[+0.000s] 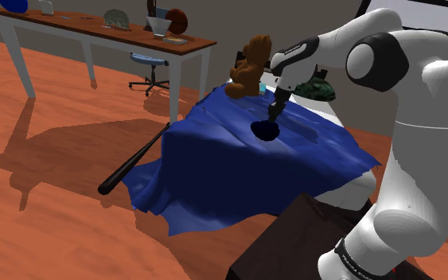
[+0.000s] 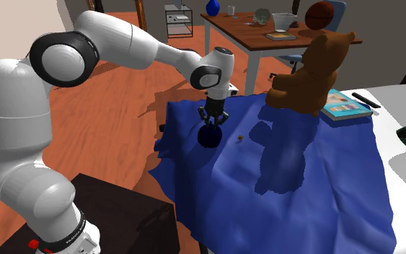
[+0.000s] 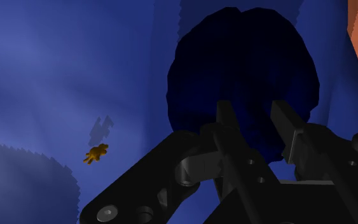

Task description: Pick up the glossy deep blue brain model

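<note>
**Now pinching the dark blue brain model on the blue cloth**

Right, my gripper (image 3: 255, 119) is pointing straight down over the blue cloth (image 1: 214, 171). I am holding my fingers (image 3: 225, 118) only a narrow gap apart. Their tips are pressing on the top of the brain model (image 3: 241, 63), one on each side of a small part of it, so I am clamping it there. The model is looking very dark blue, almost black, and it is much wider than the gap between my fingers.

In the shoulder view the brain model (image 1: 264, 130) is sitting directly under my gripper (image 1: 272, 118), near the middle of the cloth. I cannot tell whether it is touching the cloth or hanging just clear of it. In the second exterior view my gripper (image 2: 212, 123) is meeting the top of the brain model (image 2: 210, 137), near the cloth's edge on that view's left.

A small golden-brown thing (image 3: 96, 153) is lying on the cloth just beside the model. A brown teddy bear (image 2: 311, 72) is sitting well apart from it, beside a book (image 2: 347, 108). A black bat (image 1: 134, 167) is leaning at the cloth's side toward the shoulder view's left.
</note>
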You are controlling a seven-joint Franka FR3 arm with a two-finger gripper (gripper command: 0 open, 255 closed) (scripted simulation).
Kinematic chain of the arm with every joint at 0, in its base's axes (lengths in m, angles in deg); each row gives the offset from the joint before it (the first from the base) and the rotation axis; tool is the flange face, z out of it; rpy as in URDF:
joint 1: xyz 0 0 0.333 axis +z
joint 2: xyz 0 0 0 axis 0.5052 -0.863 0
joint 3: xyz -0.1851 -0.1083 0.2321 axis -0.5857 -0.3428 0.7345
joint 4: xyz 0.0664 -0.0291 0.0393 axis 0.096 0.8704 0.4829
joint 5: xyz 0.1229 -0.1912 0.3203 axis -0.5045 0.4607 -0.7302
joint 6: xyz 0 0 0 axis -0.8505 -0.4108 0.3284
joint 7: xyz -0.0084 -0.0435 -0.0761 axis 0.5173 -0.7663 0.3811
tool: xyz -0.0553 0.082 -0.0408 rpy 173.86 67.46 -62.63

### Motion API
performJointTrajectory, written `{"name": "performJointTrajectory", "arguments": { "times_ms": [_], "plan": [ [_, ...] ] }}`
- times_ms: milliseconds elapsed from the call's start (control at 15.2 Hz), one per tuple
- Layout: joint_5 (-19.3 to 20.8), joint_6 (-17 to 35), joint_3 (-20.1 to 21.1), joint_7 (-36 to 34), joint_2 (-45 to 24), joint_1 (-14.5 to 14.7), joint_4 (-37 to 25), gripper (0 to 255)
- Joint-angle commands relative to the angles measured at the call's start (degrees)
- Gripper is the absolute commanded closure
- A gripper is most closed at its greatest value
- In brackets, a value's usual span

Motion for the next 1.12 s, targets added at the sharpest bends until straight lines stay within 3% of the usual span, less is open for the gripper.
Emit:
{"name": "performJointTrajectory", "arguments": {
  "times_ms": [0, 1056],
  "plan": [
    [0.2, -0.6, -0.1, -0.2, 0.3, 0.0, -0.4, 255],
    [2.8, -9.9, -1.1, -2.7, 3.6, 0.3, -7.1, 255]
  ]
}}
